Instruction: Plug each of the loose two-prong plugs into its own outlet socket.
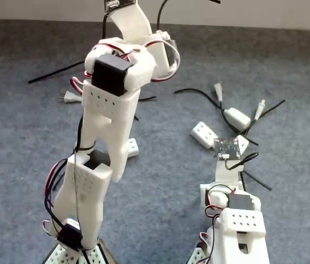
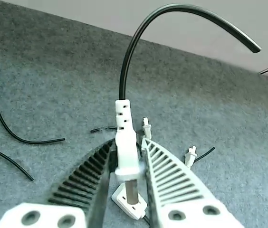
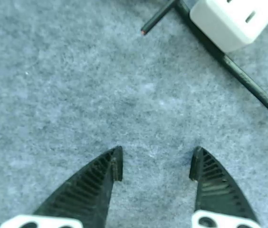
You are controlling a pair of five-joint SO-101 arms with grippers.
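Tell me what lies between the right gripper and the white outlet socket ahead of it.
Right wrist view: bare grey carpet past the right gripper, then a black cable beside the outlet socket.

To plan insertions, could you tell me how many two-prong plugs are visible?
4 plugs: one in the left pincer, one on the carpet's far left, two beside the right-hand sockets; more may be hidden.

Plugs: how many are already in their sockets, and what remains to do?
None looks plugged in yet. In hand: the left gripper is shut on a plug, prongs down above a socket. Left: that insertion, and loose plugs on the carpet. The right gripper is open, empty.
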